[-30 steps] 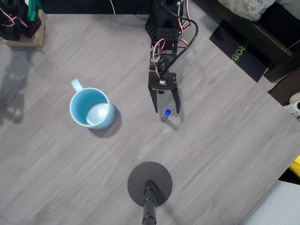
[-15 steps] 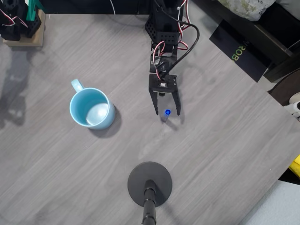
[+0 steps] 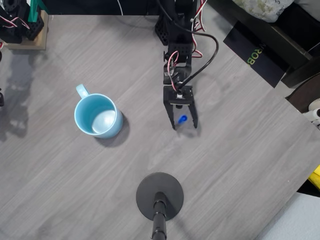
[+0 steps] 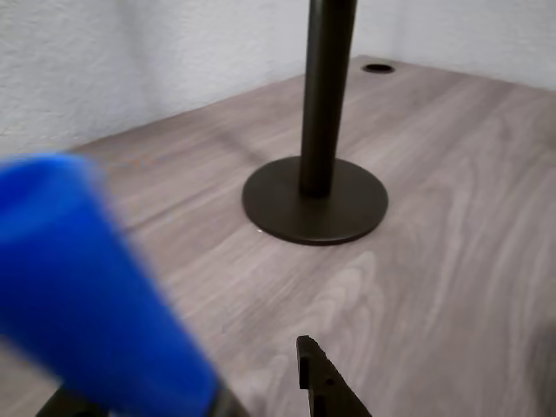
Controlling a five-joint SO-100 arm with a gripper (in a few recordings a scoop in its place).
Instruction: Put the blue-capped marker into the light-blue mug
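In the overhead view, the glossy light-blue ceramic mug (image 3: pixel 98 116) stands at the left of the grey wood-grain table (image 3: pixel 235 150), mouth up, its small loop handle toward the far left. Well to its right, the black two-finger gripper (image 3: pixel 184 125) points toward the near edge with the thin blue-capped marker (image 3: pixel 182 119) between its jaws, the cap tilted. Whether the jaws press on the barrel I cannot tell. In the wrist view the blue cap (image 4: pixel 87 287) looms blurred at the left, one black fingertip (image 4: pixel 323 378) beside it, the black round stand base (image 4: pixel 314 201) beyond. The step in hand looks like the grasp; next calls for a firm hold, lift, and carry leftward over the mug
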